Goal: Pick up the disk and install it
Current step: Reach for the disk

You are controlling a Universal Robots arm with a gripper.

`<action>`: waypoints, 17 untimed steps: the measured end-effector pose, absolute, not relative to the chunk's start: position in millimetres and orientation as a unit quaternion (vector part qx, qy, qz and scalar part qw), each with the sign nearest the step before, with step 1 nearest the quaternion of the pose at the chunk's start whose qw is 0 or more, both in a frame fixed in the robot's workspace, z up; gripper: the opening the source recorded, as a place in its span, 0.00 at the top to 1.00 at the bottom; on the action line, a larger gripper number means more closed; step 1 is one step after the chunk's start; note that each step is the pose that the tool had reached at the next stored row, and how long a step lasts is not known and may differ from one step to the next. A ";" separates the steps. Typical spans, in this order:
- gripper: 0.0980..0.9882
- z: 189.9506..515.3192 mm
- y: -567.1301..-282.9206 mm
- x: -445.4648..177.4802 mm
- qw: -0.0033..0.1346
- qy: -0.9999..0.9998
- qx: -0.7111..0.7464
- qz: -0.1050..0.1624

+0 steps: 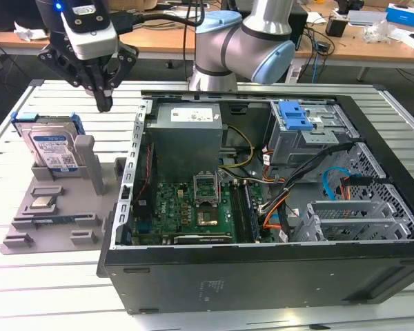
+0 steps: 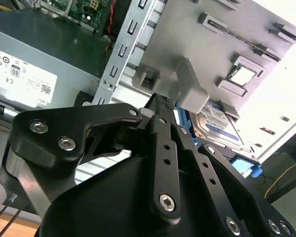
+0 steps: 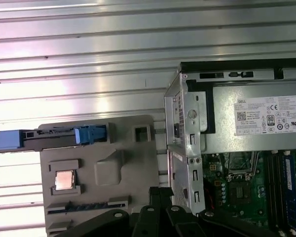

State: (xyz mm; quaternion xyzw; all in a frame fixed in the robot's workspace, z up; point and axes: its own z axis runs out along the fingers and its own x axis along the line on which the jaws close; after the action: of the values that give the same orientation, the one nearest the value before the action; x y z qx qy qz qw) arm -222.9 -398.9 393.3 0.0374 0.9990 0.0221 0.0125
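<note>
place: electronics lab | signs: cable-strewn desks — slatted aluminium bench — opened computer case

Our arm reaches from the far side toward the exterior view's left; our gripper hangs downward, fingers pressed together.

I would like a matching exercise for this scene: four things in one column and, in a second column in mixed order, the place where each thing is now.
Things:
1. disk
2. processor chip
3. gripper
4. drive cage

Places:
A. lying flat on the grey fixture
B. in the air near the fixture, shut, holding nothing
C. standing on edge in a slot of the fixture
D. inside the open computer case, toward the exterior view's right

Pairs: 1-C; 2-A; 3-B; 4-D.
</note>
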 end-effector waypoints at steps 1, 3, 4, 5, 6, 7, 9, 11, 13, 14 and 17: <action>1.00 393.3 -398.9 -225.2 0.012 0.999 0.037 0.022; 1.00 393.2 -398.9 -229.8 0.013 0.999 0.037 0.022; 1.00 393.3 -398.8 -231.4 0.012 0.999 0.037 0.022; 1.00 393.2 -398.8 -233.0 0.012 0.999 0.037 0.022; 1.00 393.2 -398.8 -236.2 0.013 0.999 0.037 0.022; 1.00 393.2 -398.9 -239.6 0.013 0.999 0.037 0.022; 1.00 393.2 -398.8 -242.8 0.012 0.999 0.037 0.022; 1.00 393.2 -398.8 -246.3 0.012 0.999 0.037 0.022; 1.00 393.2 -398.9 -249.8 0.012 0.999 0.037 0.022; 1.00 393.2 -398.9 -251.0 0.012 0.999 0.037 0.022; 1.00 393.2 -398.8 -255.6 0.013 0.999 0.037 0.022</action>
State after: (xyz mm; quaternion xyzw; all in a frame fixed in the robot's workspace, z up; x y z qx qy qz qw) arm -255.6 -398.8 393.2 0.0374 0.9990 0.0221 0.0125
